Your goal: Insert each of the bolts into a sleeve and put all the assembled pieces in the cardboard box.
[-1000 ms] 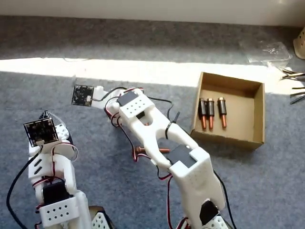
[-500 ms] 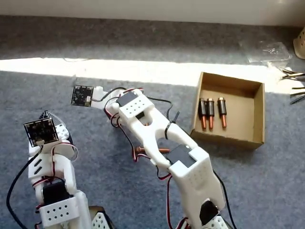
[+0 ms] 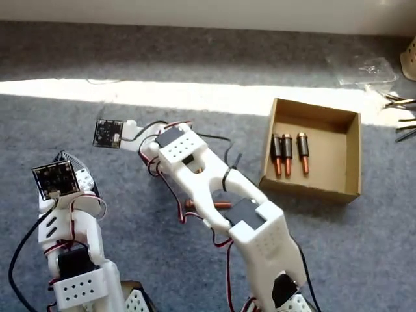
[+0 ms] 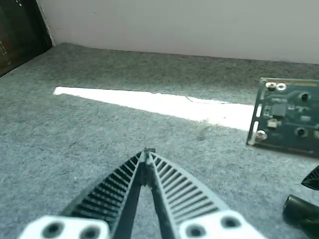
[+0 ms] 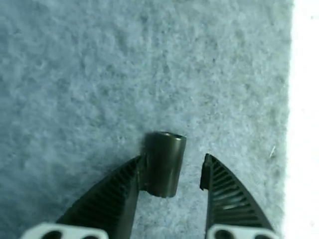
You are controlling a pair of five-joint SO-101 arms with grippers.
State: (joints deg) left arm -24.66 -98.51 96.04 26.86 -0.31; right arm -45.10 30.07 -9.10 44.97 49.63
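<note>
A short black sleeve (image 5: 164,162) lies on the grey carpet between the fingers of my right gripper (image 5: 173,163), which is open around it; one finger touches the sleeve and the other stands a little off it. A copper bolt (image 3: 213,205) lies on the carpet, partly hidden under the right arm (image 3: 195,169). The cardboard box (image 3: 351,153) at the right holds three assembled pieces (image 3: 288,153) side by side. My left gripper (image 4: 147,155) is shut with nothing in it, held above the carpet, and the sleeve (image 4: 300,211) shows off to its side.
A sunlit strip (image 3: 195,97) crosses the carpet behind the arms. A clear plastic bag (image 3: 363,69) and some metal tools (image 3: 403,110) lie at the far right. The right arm's camera board (image 4: 286,117) hangs near the left gripper.
The right arm's wrist has shifted slightly to the left in the high view. The left arm, the bolt and the box have not moved.
</note>
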